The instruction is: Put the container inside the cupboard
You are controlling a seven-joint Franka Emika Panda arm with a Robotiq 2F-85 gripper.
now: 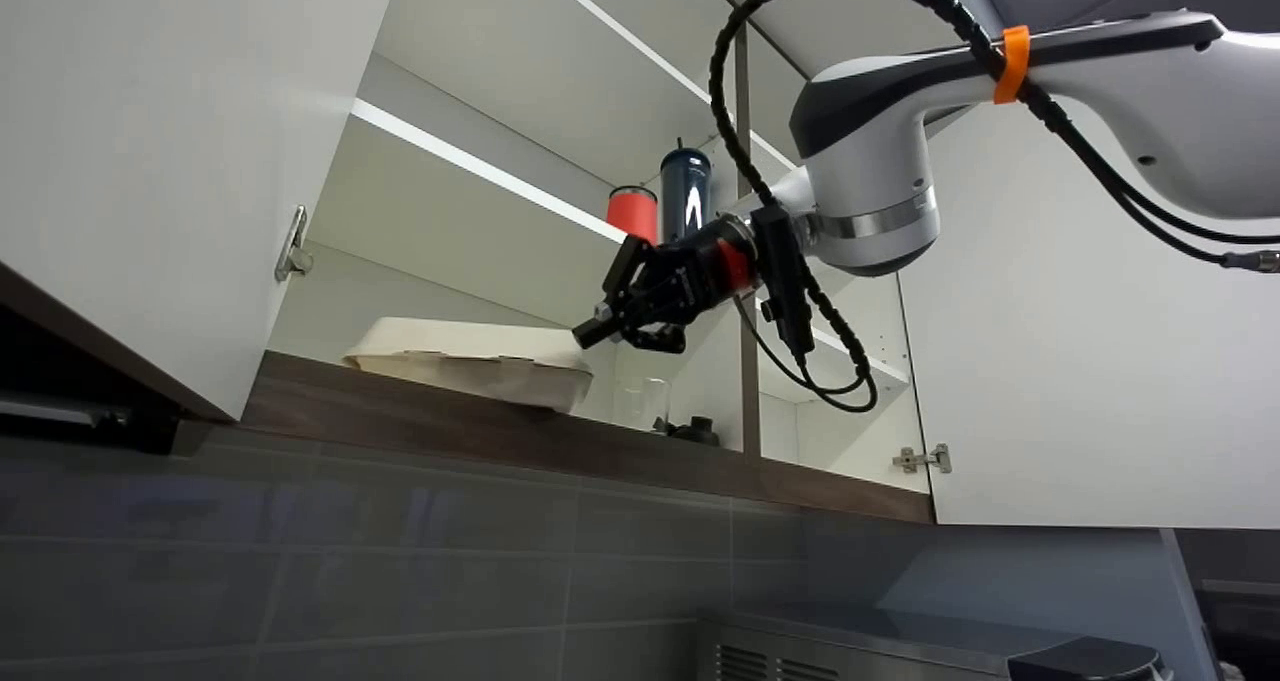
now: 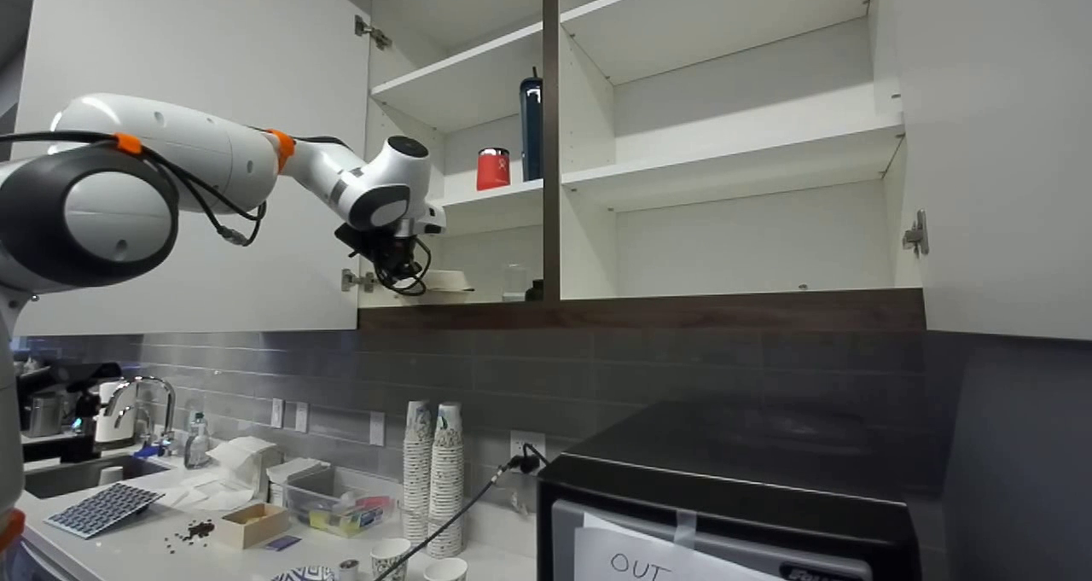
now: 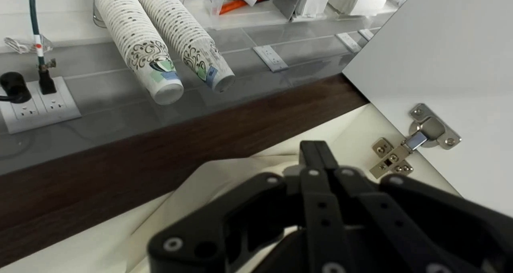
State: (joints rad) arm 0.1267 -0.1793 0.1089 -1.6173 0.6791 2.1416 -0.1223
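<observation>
Just inside a wall cupboard point(image 2: 742, 103), white clamshell container point(image 1: 470, 361) at its wood-toned edge point(image 1: 620, 449), Robotiq gripper point(image 3: 317, 154) near, jaws pressed together

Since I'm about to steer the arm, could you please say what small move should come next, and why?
I would probably nudge the container deeper into the cupboard with the gripper: it is shut and near the container, whose front appears to jut over the dark wood edge in an exterior view.
</observation>
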